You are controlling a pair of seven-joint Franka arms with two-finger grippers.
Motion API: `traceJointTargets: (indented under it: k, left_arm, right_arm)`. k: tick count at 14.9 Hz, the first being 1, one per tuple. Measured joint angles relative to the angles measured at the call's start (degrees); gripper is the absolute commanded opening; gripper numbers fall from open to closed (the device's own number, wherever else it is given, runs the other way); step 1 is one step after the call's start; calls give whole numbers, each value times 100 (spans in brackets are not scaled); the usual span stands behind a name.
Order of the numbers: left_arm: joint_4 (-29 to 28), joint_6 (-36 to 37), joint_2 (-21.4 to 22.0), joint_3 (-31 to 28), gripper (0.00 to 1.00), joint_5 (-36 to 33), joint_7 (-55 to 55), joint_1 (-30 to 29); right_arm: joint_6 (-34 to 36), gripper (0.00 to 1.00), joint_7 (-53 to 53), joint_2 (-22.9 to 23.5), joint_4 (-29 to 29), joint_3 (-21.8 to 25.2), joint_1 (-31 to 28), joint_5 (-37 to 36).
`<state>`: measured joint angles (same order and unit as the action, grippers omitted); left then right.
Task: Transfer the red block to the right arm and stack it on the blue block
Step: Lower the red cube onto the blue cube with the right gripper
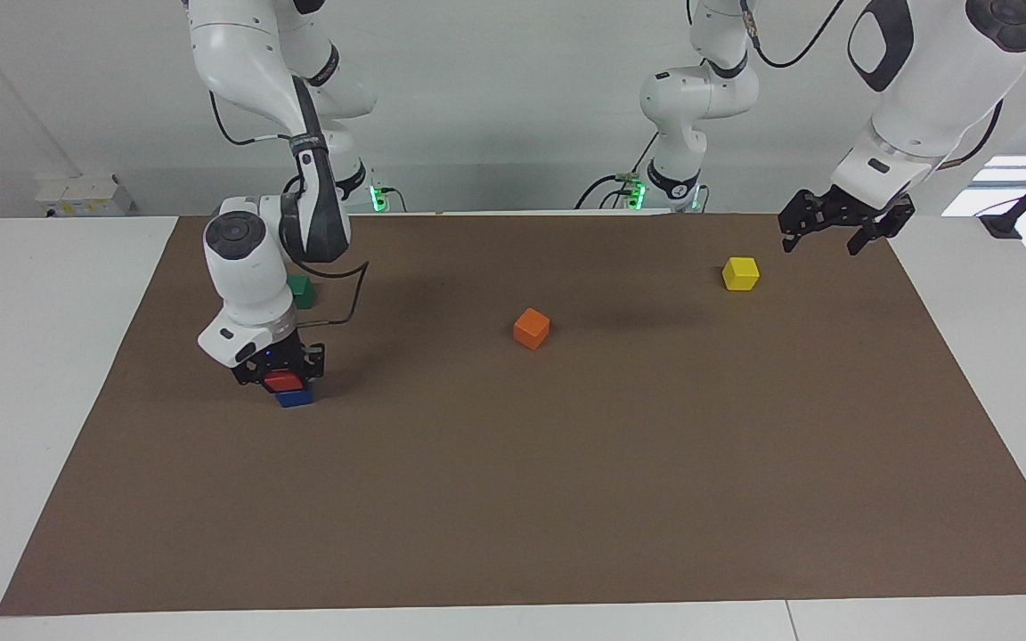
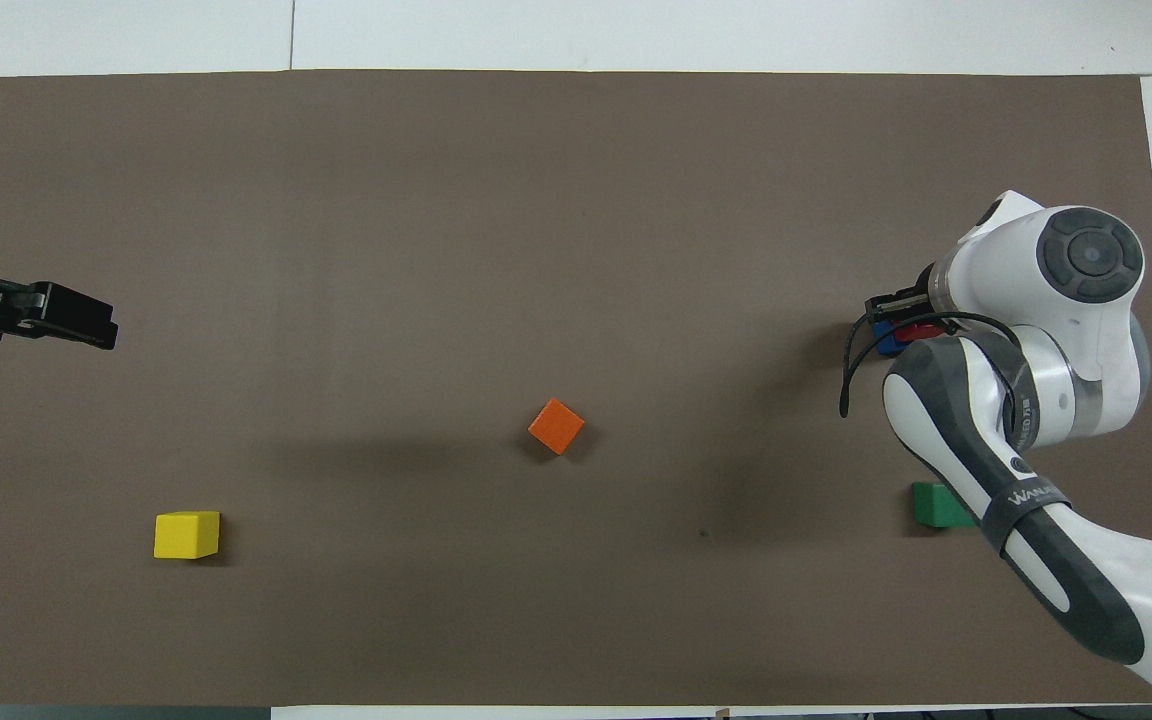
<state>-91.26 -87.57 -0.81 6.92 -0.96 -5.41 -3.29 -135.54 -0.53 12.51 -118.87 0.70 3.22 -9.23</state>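
The red block [image 1: 282,382] sits on the blue block [image 1: 295,398], near the tabletop [image 1: 566,499] edge at the right arm's end. The right claw [image 1: 280,367] is down over the stack, fingers clamped on the red block. A green block [image 1: 300,290] lies nearer the robots, an orange block [image 1: 532,328] mid-tabletop, a yellow block [image 1: 740,273] toward the left arm's end. The left claw [image 1: 844,224] waits raised over the left arm's end of the tabletop, fingers apart, holding nothing.

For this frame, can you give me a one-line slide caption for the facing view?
Right gripper sets the red block on the blue block; left gripper waits raised.
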Motion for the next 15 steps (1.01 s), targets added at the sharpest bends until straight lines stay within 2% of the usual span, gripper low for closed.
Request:
traceJointTargets:
  k: [15]
  left_arm:
    - [5, 0, 0, 0, 100, 0, 0, 5]
  right_arm:
    - [-289, 0, 49, 7, -112, 1, -133, -5]
